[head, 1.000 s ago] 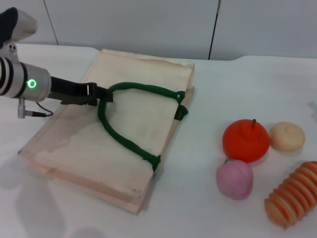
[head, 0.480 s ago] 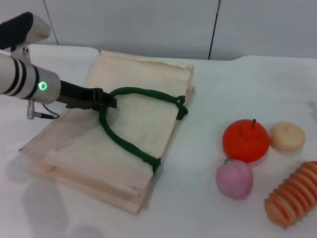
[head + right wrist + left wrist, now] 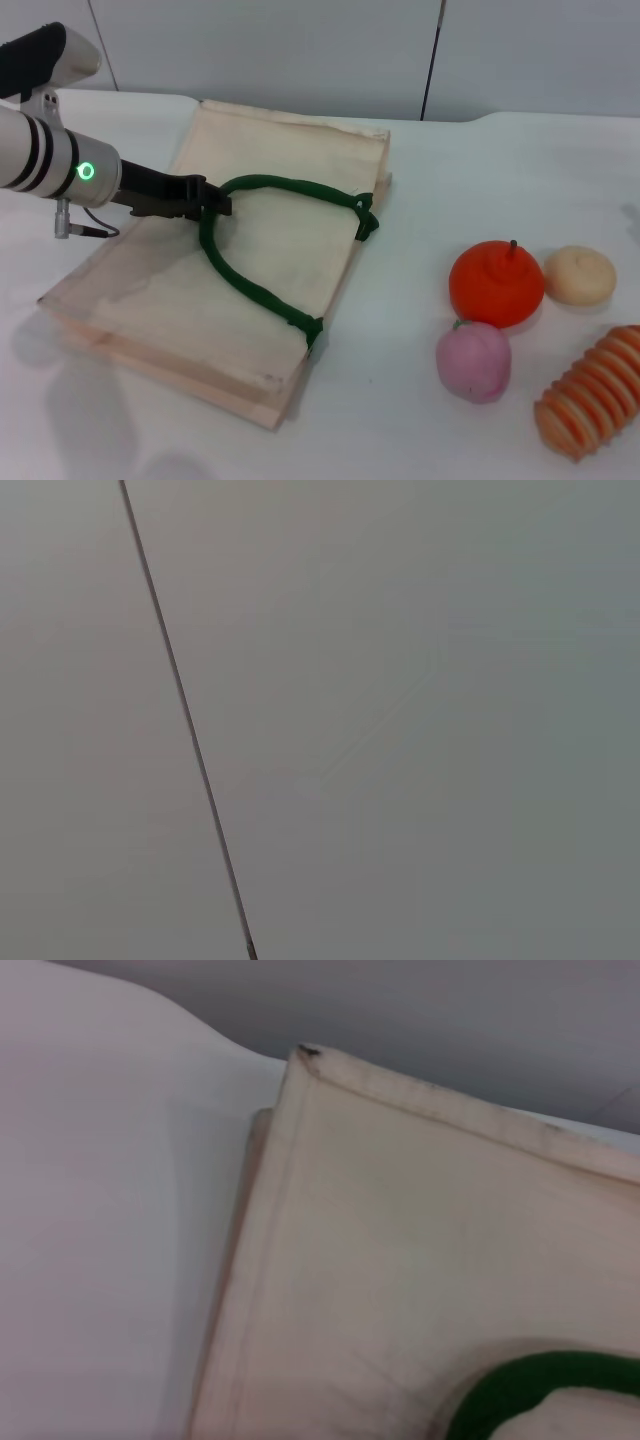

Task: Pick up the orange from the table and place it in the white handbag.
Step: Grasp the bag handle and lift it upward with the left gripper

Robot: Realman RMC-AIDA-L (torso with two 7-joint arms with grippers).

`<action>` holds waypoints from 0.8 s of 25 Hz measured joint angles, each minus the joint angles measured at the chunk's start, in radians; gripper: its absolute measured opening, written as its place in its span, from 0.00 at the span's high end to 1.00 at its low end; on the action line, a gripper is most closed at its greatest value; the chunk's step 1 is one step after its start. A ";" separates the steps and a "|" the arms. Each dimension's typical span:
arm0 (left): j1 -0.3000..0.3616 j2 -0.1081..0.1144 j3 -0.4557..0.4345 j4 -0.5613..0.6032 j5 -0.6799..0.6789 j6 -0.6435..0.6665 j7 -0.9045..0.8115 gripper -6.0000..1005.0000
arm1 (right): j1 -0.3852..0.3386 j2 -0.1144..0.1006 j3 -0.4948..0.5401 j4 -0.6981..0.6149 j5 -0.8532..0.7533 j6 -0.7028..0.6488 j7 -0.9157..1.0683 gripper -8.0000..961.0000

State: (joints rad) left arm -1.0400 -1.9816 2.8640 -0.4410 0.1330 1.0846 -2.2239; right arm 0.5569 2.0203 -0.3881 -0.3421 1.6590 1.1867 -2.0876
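The bright orange round toy fruit (image 3: 497, 283) is hemmed by a pink ball (image 3: 473, 361) in front and a beige ball (image 3: 579, 274) beside; its left side faces bare white tabletop (image 3: 400, 330).

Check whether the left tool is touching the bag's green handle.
Touching. In the head view the left tool meets the green handle right where its loop bends over the bag, with no gap showing between them.

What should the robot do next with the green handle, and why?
Probably grip it and lift it a little. The left pincer seems part open at the green handle, and the white handbag lies flat and closed, and the orange sits on the table, needing an opening.
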 joint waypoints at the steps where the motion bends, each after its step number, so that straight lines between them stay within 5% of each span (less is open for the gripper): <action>1: 0.000 0.000 0.000 0.000 0.000 -0.001 -0.002 0.45 | 0.000 0.000 0.000 0.000 0.000 0.000 0.000 0.40; 11: -0.002 0.000 0.000 0.007 0.013 -0.015 -0.002 0.67 | 0.000 0.000 0.000 0.000 0.002 0.017 0.000 0.40; 20: -0.008 0.001 0.000 0.027 0.029 -0.037 -0.003 0.77 | 0.000 0.000 0.000 0.000 0.002 0.018 0.000 0.40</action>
State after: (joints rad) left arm -1.0482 -1.9806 2.8640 -0.4135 0.1622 1.0477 -2.2270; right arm 0.5568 2.0202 -0.3881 -0.3421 1.6613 1.2044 -2.0876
